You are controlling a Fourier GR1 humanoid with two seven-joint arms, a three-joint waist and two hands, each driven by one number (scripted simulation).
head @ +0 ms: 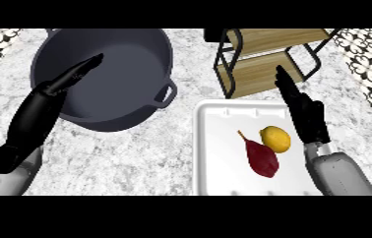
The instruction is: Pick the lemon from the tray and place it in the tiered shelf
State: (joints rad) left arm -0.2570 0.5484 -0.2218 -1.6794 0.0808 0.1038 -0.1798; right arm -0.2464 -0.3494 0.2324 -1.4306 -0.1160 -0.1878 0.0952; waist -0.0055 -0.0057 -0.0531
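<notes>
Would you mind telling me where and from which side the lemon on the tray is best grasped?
Probably across the lemon's rounded middle, coming from above and from its right. The red vegetable lies against its left side, while its right side faces bare tray. The right hand, open, is already on that side.

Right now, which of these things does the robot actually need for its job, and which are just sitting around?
Needed: lemon, white tray, wooden shelf, right robot hand.

Just lying about: dark red vegetable, big grey pot, left robot hand resting over it.
</notes>
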